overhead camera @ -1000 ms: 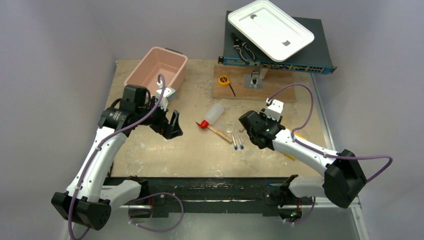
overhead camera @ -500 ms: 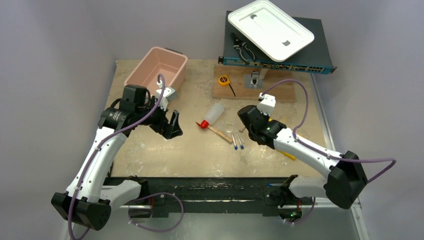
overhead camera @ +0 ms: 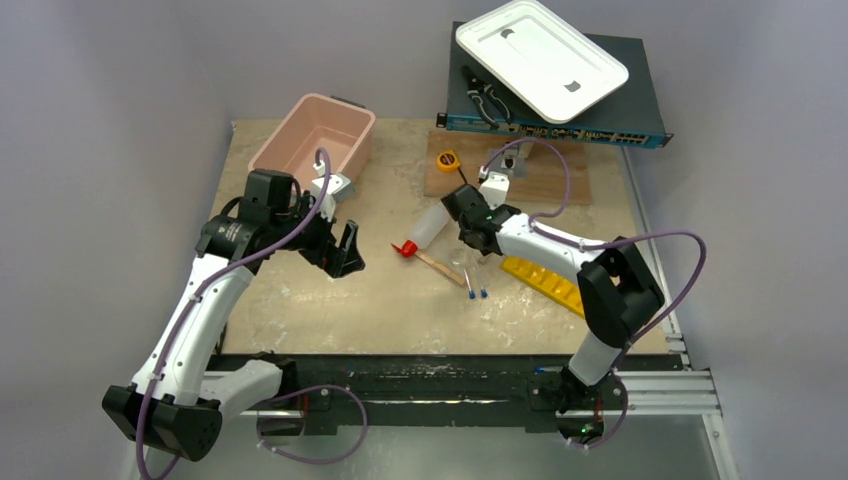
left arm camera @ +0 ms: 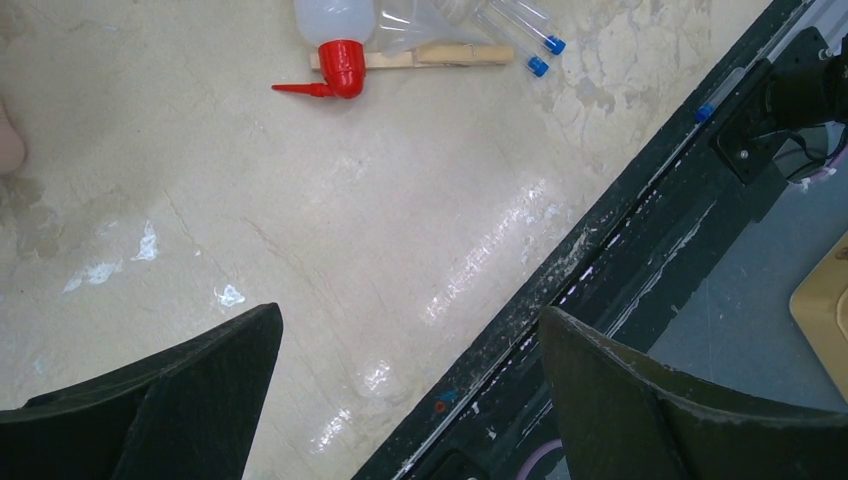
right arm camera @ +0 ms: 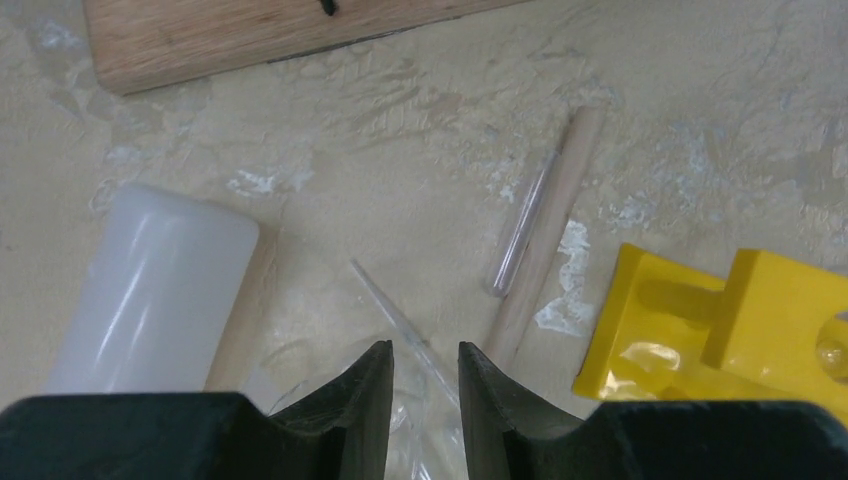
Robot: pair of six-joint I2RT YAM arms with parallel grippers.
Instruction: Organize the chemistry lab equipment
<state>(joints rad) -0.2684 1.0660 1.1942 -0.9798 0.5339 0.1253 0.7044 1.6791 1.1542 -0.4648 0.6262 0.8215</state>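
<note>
**A:** Entry one, right gripper (right arm camera: 424, 388). Condition?

**B:** Low centre of the right wrist view. Fingers (right arm camera: 362, 400) stand a narrow gap apart, and a thin clear piece (right arm camera: 400, 318) runs into that gap. I cannot tell whether the pads actually bite it.

**A:** Entry two, neighbours.

**B:** Squeeze bottle (right arm camera: 150, 300) lies on its side, left of frame, near the left finger. Wooden stick (right arm camera: 548, 235) is right of centre, with a clear tube (right arm camera: 518, 232) lying right against it. Yellow rack (right arm camera: 700, 330) is at the lower right, just beside the stick's near end.

**A:** Entry three, left gripper (left arm camera: 408, 330).

**B:** Spread wide and empty, hovering over bare tabletop. The bottle's red nozzle (left arm camera: 335, 72) sits well apart, at the top of that view.

**A:** Handling note for the step in hand?

**B:** It looks like a pick of the clear piece out of the cluster.
- Centre the gap on that one piece only.
- Close softly, since it looks thin and slick and a hard pinch may squirt it sideways.
- Lift straight up so nothing drags the stick or tube.
- Keep the left finger off the bottle, which will likely roll.

**A:** Destination?

**B:** Probably the rack. Confirm a firm hold before travelling.
</note>
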